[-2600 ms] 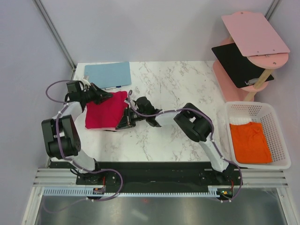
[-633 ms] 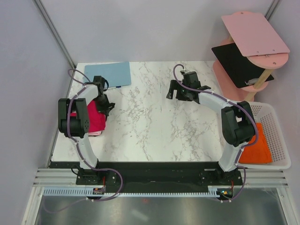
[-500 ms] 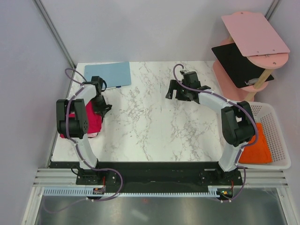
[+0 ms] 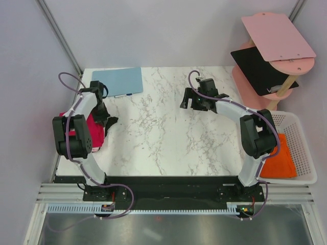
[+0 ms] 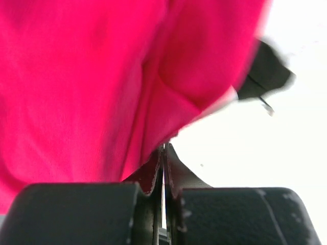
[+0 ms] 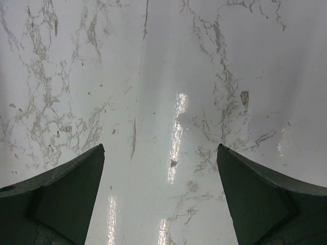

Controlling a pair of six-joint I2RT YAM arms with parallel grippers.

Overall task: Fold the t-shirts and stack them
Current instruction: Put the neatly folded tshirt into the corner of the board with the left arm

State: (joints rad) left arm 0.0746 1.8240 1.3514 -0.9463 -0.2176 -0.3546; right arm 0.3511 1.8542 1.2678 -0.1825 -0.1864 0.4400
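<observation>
A crimson t-shirt (image 4: 91, 133) lies bunched at the table's left edge, partly under my left arm. My left gripper (image 4: 107, 123) sits at the shirt's right side, shut. In the left wrist view the red cloth (image 5: 92, 76) fills the left and upper middle of the frame, and a fold of it runs down to the pressed-together tips of the left gripper (image 5: 164, 148). An orange t-shirt (image 4: 284, 159) lies in the white basket (image 4: 308, 153) at the right. My right gripper (image 4: 185, 101) hovers open over the bare marble at the back centre. Between the wide-apart jaws of the right gripper (image 6: 161, 148) only the table (image 6: 163, 76) shows.
A flat light-blue board (image 4: 120, 80) lies at the table's back left corner, just behind my left arm. A pink stand with pink and black panels (image 4: 271, 51) rises at the back right, beyond the basket.
My left gripper has drawn the crimson t-shirt leftward to the table's left edge, and the cloth is more bunched. The right arm has moved away from the shirt to the back centre, and its gripper has opened.
</observation>
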